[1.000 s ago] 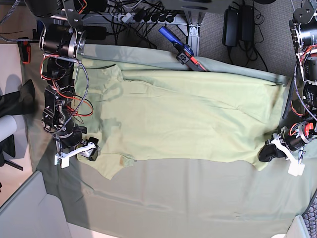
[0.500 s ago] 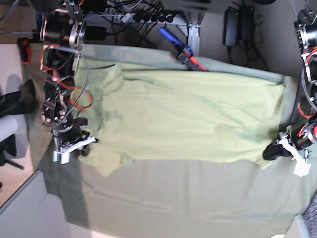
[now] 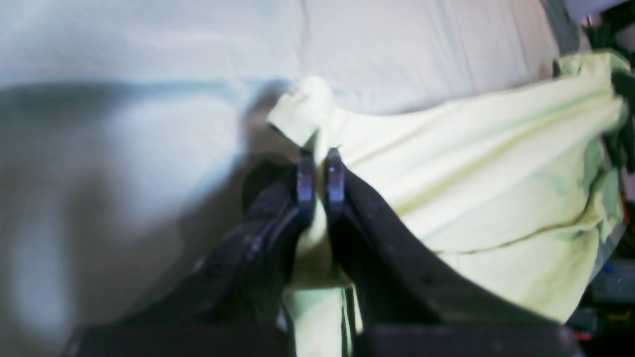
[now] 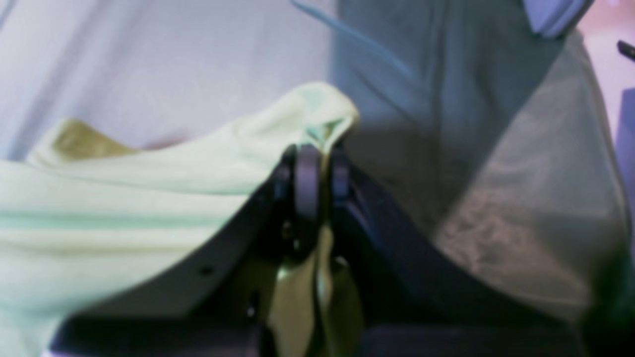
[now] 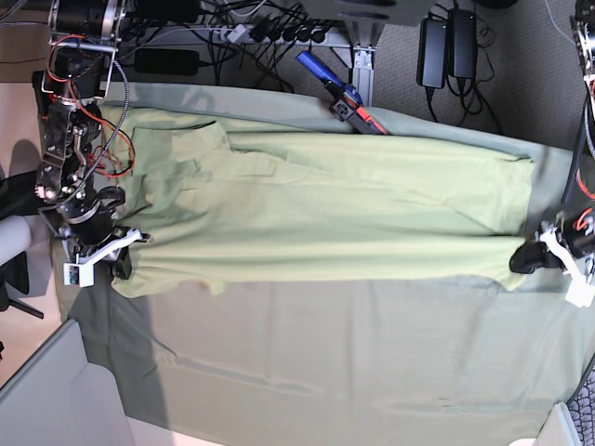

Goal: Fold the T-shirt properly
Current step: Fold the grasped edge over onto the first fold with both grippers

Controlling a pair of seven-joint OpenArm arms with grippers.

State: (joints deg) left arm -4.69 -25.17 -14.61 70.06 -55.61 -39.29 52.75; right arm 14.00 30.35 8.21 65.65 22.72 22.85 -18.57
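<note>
the right gripper [image 4: 317,173] has just clamped the t-shirt [image 5: 325,204]; left gripper [image 3: 320,173] pinches its corner too, probably stretching the edge taut for folding.

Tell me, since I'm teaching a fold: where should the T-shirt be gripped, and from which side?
Grip the T-shirt at its two near-edge end corners, coming in from each end: it lies stretched lengthwise, and the left gripper and right gripper already pinch there.

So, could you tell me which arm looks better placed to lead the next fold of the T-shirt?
Probably neither alone. The left gripper and right gripper each have their jaws shut on a corner of the T-shirt, holding it taut over the table cloth. They likely carry it over together.
</note>
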